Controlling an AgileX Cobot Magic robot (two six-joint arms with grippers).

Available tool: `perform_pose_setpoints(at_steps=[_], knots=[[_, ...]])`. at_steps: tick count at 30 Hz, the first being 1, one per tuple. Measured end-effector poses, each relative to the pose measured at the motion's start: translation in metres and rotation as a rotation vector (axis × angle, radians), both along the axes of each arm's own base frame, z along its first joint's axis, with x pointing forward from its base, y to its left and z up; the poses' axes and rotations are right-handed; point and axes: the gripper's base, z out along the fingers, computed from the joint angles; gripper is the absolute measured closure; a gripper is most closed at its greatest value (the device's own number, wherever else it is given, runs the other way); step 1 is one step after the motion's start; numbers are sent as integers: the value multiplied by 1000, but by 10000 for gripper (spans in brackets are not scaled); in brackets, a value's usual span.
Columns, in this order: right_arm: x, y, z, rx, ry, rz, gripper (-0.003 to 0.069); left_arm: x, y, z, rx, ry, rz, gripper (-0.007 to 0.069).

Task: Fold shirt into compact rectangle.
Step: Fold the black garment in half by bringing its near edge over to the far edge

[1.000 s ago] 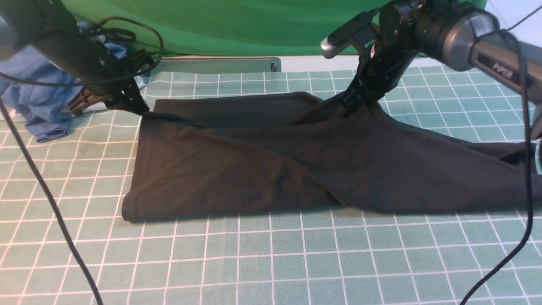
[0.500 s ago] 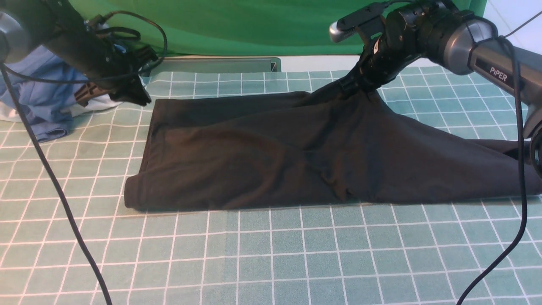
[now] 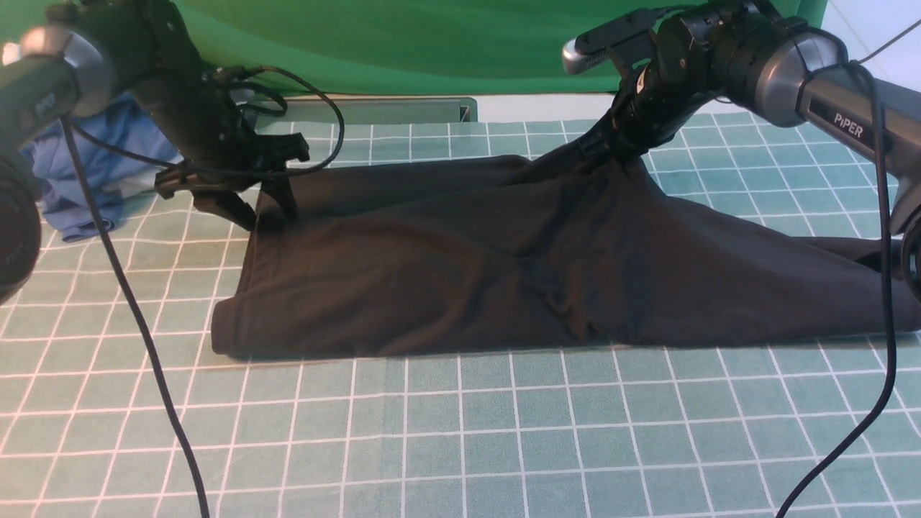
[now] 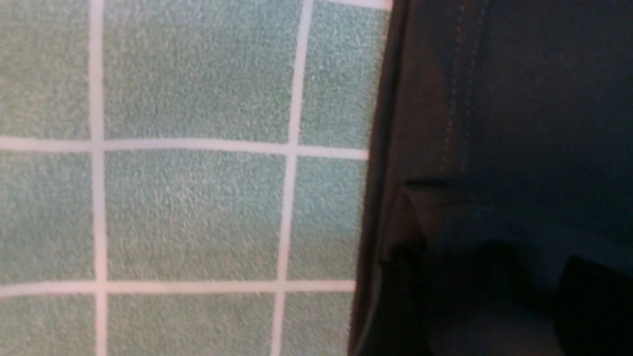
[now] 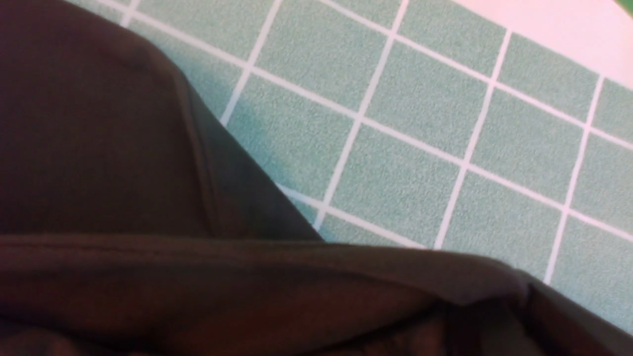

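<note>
The black shirt [image 3: 460, 266] lies folded lengthwise on the green grid mat [image 3: 460, 432], print hidden, and runs off toward the right edge. My left gripper [image 3: 263, 208] is open at the shirt's far left corner, one finger on either side of the hem, gripping nothing. The left wrist view shows the stitched hem of the shirt [image 4: 460, 99] and dark fingers [image 4: 593, 296] over the cloth. My right gripper [image 3: 596, 152] is shut on the shirt's far edge and holds it up in a tent. In the right wrist view the shirt [image 5: 123, 173] hides the jaws.
A heap of blue and white clothes [image 3: 79, 187] lies at the far left behind the left arm. A grey rail [image 3: 367, 111] runs along the back under the green backdrop. Black cables [image 3: 137, 324] hang across the mat on the left and another cable [image 3: 888, 324] on the right.
My left gripper has let go of the shirt's far left corner, opened, and shifted right over it. The right gripper still holds the far edge raised, hardly moved.
</note>
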Motion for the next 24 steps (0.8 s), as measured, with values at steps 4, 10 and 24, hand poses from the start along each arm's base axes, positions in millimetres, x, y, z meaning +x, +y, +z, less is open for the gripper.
perform_pose_setpoints(at_steps=[4,10,24], knots=[[0,-1,0,1,5,-2,585,2,2,-4,27,-5,-5,172],[-1,-1,0,0,13,-4,576,4,1,-13,8,-2,3,258],[-3,-4,-1,-13,51,-15,568,10,-2,9,-34,-41,-10,593]])
